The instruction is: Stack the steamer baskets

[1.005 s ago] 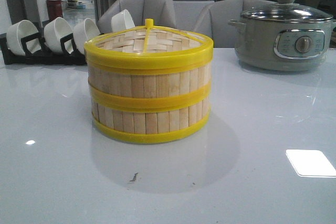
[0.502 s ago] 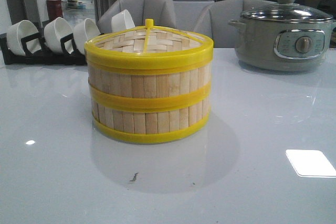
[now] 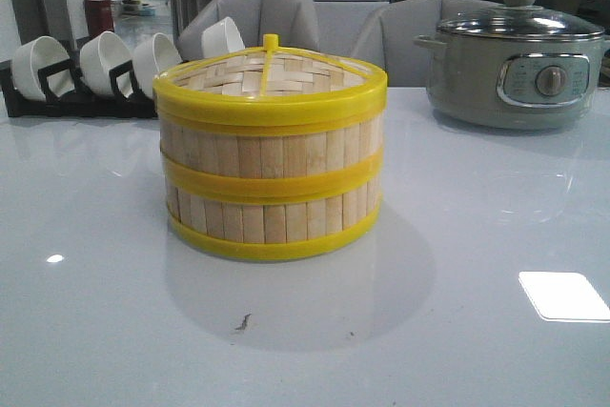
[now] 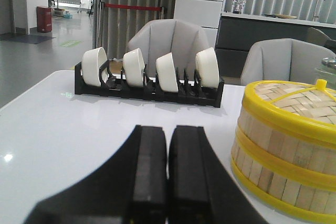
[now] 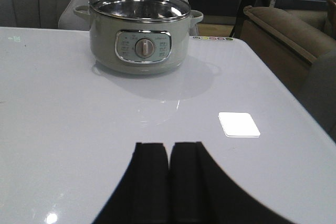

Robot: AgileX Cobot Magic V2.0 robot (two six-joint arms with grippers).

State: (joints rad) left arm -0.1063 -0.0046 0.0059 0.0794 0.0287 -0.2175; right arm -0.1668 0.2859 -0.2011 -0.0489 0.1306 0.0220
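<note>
Two steamer baskets (image 3: 271, 183) of pale bamboo slats with yellow rims stand stacked in the middle of the white table. The woven lid (image 3: 270, 78) sits on top. The stack also shows in the left wrist view (image 4: 286, 153). My left gripper (image 4: 168, 129) is shut and empty, low over the table to the left of the stack and apart from it. My right gripper (image 5: 168, 146) is shut and empty over bare table, facing the pot. Neither gripper shows in the front view.
A grey-green electric pot (image 3: 515, 59) with a glass lid stands at the back right, also in the right wrist view (image 5: 137, 38). A black rack of white bowls (image 3: 105, 69) stands at the back left, also in the left wrist view (image 4: 149, 74). Chairs stand behind the table.
</note>
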